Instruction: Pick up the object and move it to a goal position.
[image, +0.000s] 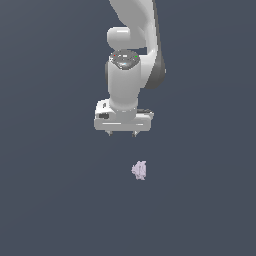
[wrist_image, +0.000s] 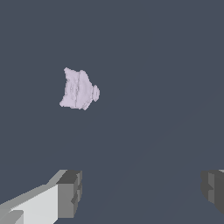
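Dark grey-blue background fills both views. At the centre of the exterior view the white gripper (image: 122, 134) hangs with its fingers (wrist_image: 70, 193) spread apart and nothing between them. Below it, slightly right, sits the small lilac-pink object (image: 139, 170), well apart from the gripper.

Flat, even sim lighting, dim slate background. No cast shadows, no glare. Both views sharp; edges slightly jagged, no distortion.
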